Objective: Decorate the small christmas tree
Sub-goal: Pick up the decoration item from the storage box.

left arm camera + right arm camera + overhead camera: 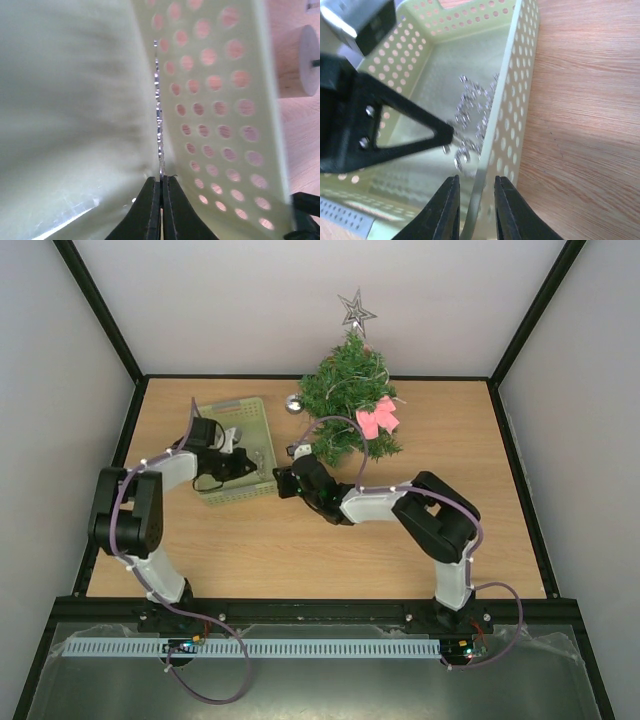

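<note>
The small christmas tree [345, 400] stands at the back of the table with a silver star [356, 308] on top, a pink bow [378, 418] and a silver ball [294, 402]. Left of it sits a pale green perforated basket [245, 412]. My left gripper [161, 180] reaches into the basket and is shut on a silver snowflake. My right gripper [476, 182] is open. Its fingers stand either side of the basket's right wall [517, 100], with a gap on both sides. The snowflake is inside.
A round wooden block [300, 62] stands on the table just outside the basket. The left arm's black fingers [420, 135] cross in front of my right gripper. Grey walls with black frame posts close the table on three sides.
</note>
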### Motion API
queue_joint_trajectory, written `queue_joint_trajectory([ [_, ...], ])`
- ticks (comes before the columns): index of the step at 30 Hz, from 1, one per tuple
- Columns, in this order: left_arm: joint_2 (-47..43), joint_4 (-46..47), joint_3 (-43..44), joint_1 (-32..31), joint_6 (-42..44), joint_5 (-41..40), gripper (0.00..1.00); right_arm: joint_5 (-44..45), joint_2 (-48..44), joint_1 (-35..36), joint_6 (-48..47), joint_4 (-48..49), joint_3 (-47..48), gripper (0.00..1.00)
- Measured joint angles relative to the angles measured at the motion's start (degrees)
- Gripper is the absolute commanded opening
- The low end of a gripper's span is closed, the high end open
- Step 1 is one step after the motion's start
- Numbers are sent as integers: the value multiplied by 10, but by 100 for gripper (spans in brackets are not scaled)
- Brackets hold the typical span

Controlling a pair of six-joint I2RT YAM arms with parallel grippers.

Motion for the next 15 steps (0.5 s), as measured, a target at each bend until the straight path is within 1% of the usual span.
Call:
queue_joint_trajectory([
  [4,-64,-44,12,0,34,-35,2,-22,-39,0,-33,-30,-12,25],
  [8,-134,-85,21,0,72,-60,2,-64,-101,0,-86,-66,-23,30],
  [12,-219,-122,22,-9,115,-72,2,-99,-188,0,-159,-129,-36,36],
  [14,-266,-128,21,-26,135,-67,2,-112,-230,0,-190,-165,-38,40],
  [15,-275,-129,20,-31,139,-65,2,-120,-254,0,-208,-188,-38,42],
])
